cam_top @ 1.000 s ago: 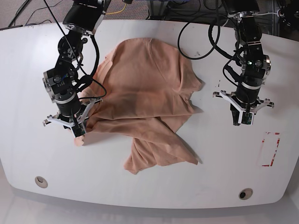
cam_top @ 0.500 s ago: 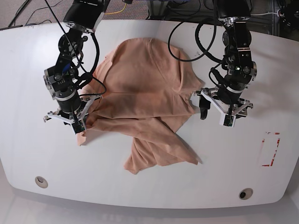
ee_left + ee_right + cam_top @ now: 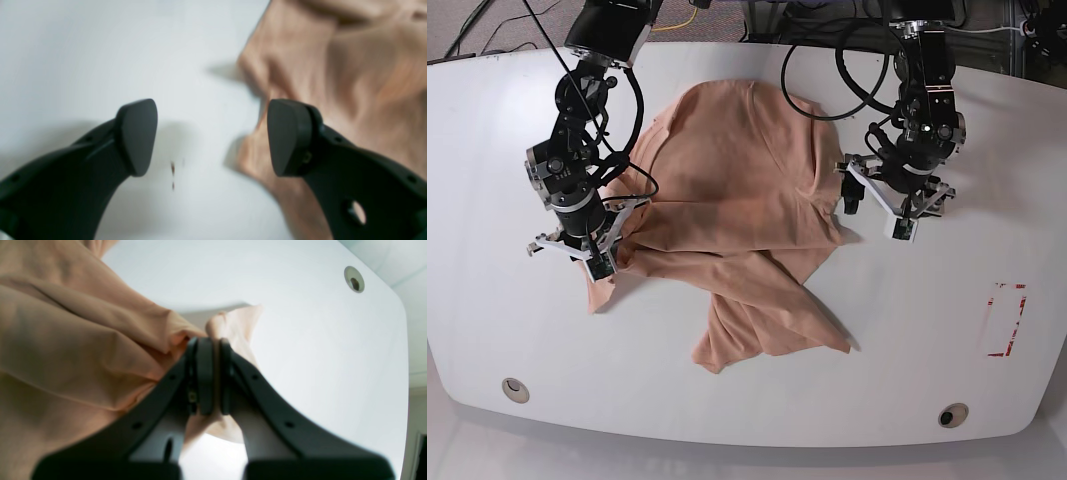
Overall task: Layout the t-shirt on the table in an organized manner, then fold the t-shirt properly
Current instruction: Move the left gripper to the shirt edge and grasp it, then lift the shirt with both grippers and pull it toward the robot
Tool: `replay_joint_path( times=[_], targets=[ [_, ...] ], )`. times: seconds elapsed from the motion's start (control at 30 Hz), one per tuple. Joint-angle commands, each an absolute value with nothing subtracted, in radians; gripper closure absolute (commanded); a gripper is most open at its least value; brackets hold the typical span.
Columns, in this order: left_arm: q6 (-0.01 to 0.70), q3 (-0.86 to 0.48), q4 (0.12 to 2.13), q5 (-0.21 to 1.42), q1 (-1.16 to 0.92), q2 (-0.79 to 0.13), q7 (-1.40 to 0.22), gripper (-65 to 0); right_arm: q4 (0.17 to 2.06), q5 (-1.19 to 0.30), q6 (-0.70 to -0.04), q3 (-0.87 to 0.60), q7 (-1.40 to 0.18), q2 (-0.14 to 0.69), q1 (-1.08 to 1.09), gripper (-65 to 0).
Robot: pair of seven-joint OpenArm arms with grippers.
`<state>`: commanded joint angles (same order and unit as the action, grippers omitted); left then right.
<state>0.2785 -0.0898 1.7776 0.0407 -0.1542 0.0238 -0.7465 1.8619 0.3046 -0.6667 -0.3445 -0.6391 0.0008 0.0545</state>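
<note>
Base view: we see the peach short-sleeved cotton t-shirt [image 3: 737, 210] lying crumpled on the glossy white tabletop [image 3: 927, 340], bunched toward the centre, with one twisted section trailing toward the near edge.
Garment state: not yet laid out; folds overlap, and neither the neck nor a printed mark can be made out.
Right gripper [image 3: 592, 262]: clenched on a pinch of the fabric edge at the garment's side; the right wrist view shows cloth trapped between the closed jaws, with a small flap protruding beyond them.
Reason for hold: we judge that this grip anchors one edge so the cloth can be drawn outward and flattened.
Left gripper [image 3: 872, 208]: released, jaws spread wide, positioned just beside the opposite edge of the garment; the left wrist view shows one fingertip [image 3: 288, 136] over the fabric margin and the other over bare tabletop.
Reason for position: we judge that the jaws straddle the hem in preparation for a second pinch.
Change from earlier frames: the left gripper has travelled from the open tabletop, well apart from the cloth, inward to the garment's edge; the right gripper has shifted slightly and remains clamped.
Other features: red tape rectangle [image 3: 1005, 320] near the right edge of the base view; round grommet [image 3: 515, 388] near the front corner.
</note>
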Motion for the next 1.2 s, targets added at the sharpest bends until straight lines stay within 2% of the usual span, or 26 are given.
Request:
replay_joint_path(
  times=[0.6, 0.73, 0.8, 0.93, 1.07, 1.13, 1.2],
  targets=[
    [0.278, 0.012, 1.629, 0.044, -0.147, 0.01, -0.745, -46.5, 1.865, 0.302, -0.667, -0.344, -0.639, 0.001, 0.053, -0.2],
    [0.278, 0.053, 1.587, 0.044, -0.145, 0.004, -0.745, -44.4, 1.867, 0.302, -0.667, -0.344, -0.639, 0.001, 0.053, -0.2],
    [0.278, 0.065, 1.575, 0.044, -0.145, -0.001, -0.745, -39.3, 1.867, 0.302, -0.668, -0.344, -0.639, 0.001, 0.051, -0.2],
    [0.278, 0.082, 1.566, 0.042, -0.145, -0.012, -0.745, -23.1, 1.867, 0.302, -0.67, -0.344, -0.639, 0.001, 0.051, -0.2],
    [0.278, 0.081, 1.572, 0.042, -0.145, -0.015, -0.745, -10.8, 1.867, 0.302, -0.67, -0.344, -0.639, 0.001, 0.051, -0.2],
    [0.278, 0.081, 1.575, 0.042, -0.145, -0.016, -0.746, -2.5, 1.867, 0.302, -0.67, -0.344, -0.639, 0.001, 0.053, -0.2],
    [0.278, 0.079, 1.584, 0.042, -0.145, -0.018, -0.746, 0.0, 1.863, 0.302, -0.67, -0.344, -0.639, 0.001, 0.058, -0.2]
  ],
)
